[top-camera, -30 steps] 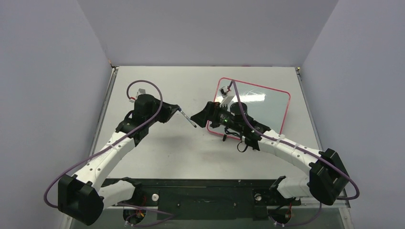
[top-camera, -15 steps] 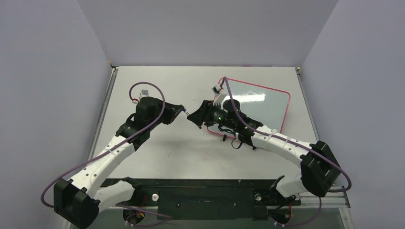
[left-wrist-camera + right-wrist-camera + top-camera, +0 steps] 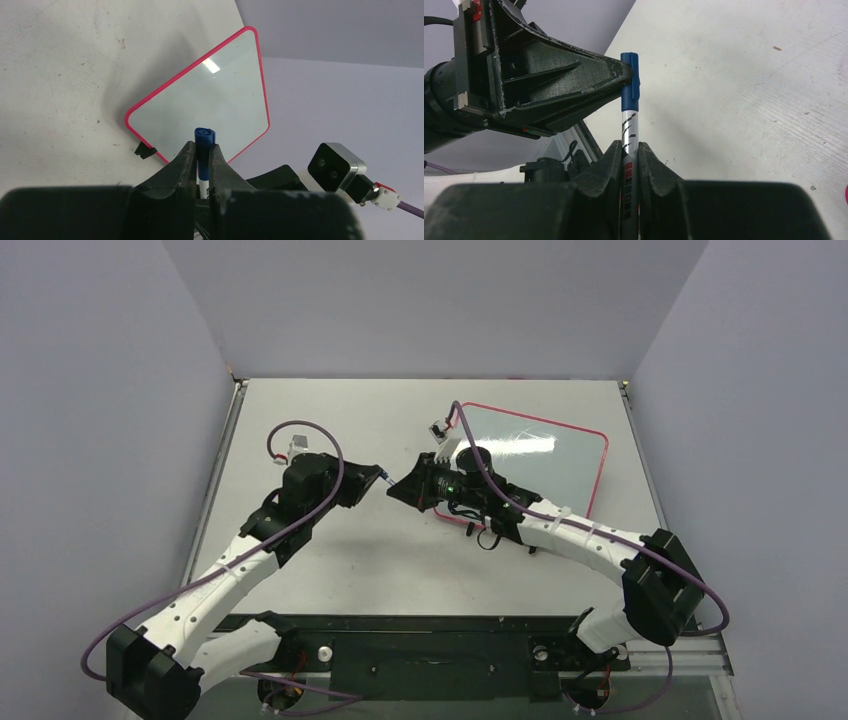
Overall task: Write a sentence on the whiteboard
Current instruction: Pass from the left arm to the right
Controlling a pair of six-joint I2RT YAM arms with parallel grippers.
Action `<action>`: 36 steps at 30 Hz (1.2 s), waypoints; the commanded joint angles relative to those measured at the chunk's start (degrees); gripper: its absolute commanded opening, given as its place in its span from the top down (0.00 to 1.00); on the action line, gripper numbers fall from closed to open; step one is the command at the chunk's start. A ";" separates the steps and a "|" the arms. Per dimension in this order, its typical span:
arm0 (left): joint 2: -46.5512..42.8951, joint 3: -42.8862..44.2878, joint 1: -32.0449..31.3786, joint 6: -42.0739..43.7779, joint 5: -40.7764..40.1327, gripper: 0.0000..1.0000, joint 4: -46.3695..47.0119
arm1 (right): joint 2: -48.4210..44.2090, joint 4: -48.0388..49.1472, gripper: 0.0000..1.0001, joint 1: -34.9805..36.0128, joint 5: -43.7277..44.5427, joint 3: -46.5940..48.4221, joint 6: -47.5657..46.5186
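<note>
Pale grey tabletop (image 3: 420,570), scuffed and speckled, enclosed by plain lilac-grey walls (image 3: 430,300) on three sides.

Near edge: both arm bases sit on a black mounting rail (image 3: 430,640). White arm links run forward and inward, each trailing a purple cable (image 3: 300,430).

Mid-table: the two wrists meet tip to tip, a little left of centre. A marker pen (image 3: 388,480) spans the gap between them, clear of the table.

- left gripper (image 3: 202,150): fingers pressed in on the pen's blue cap (image 3: 204,136), pinching it just below its top; the cap end stands proud of the fingertips.
- right gripper (image 3: 629,147): fingers closed on the pen's silver printed barrel (image 3: 629,127), just below the cap.
- Right wrist view: the left fingertips meet the cap from the side, so cap and barrel are each held by a different gripper.

Beyond the grippers: the whiteboard (image 3: 550,465) sits on the far right part of the table, pink-red frame, rounded corners, skewed to the table edges. Its left edge is mostly hidden under the right wrist in the top view. Glossy face shows a bright light reflection. One small black foot (image 3: 145,149) shows at a frame edge, with shadow on the table beside it. Flat or propped: cannot tell.
</note>
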 commanded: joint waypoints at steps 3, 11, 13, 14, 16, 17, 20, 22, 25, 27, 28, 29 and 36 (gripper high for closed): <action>-2.73 0.32 -0.50 5.38 0.61 0.85 2.40 | -0.92 -2.19 1.00 -0.11 -0.71 3.88 -3.97; -3.81 5.18 1.39 22.62 5.14 0.57 -2.62 | -3.18 -7.11 1.00 -1.62 -6.52 4.84 -8.72; -4.43 6.01 3.98 28.32 11.74 0.56 -1.82 | -3.84 -7.83 1.00 -2.83 -9.34 4.55 -9.34; -4.99 5.98 5.12 30.01 14.10 0.56 -0.39 | -4.39 -8.06 1.00 -3.69 -10.78 4.40 -9.54; -5.79 5.37 9.43 33.77 22.59 0.56 2.17 | -5.29 -9.88 1.00 -4.51 -11.71 4.74 -10.39; -6.05 4.35 12.86 35.23 28.63 0.55 3.27 | -5.65 -11.04 1.00 -4.65 -11.94 5.02 -10.64; -5.85 2.30 18.70 36.19 42.22 0.55 11.97 | -7.29 -12.00 1.00 -5.17 -14.44 5.13 -11.18; -4.14 1.82 20.68 35.69 50.66 0.55 16.66 | -7.99 -12.06 1.00 -5.19 -16.34 5.17 -11.17; -1.31 2.39 20.96 34.55 59.77 0.55 21.78 | -9.28 -12.09 1.00 -5.16 -17.77 5.00 -11.36; -0.06 2.27 20.97 32.39 63.16 0.55 25.47 | -9.96 -11.71 1.00 -5.17 -18.94 4.90 -11.42; 0.46 2.37 20.95 31.92 64.65 0.55 26.03 | -10.09 -11.43 1.00 -5.16 -19.25 4.93 -11.42; 0.72 2.59 20.90 31.90 65.16 0.55 26.46 | -10.39 -11.27 1.00 -5.20 -19.87 5.07 -11.31; 2.74 2.90 20.80 32.25 67.78 0.55 26.32 | -11.35 -10.75 1.00 -5.13 -20.87 6.33 -11.24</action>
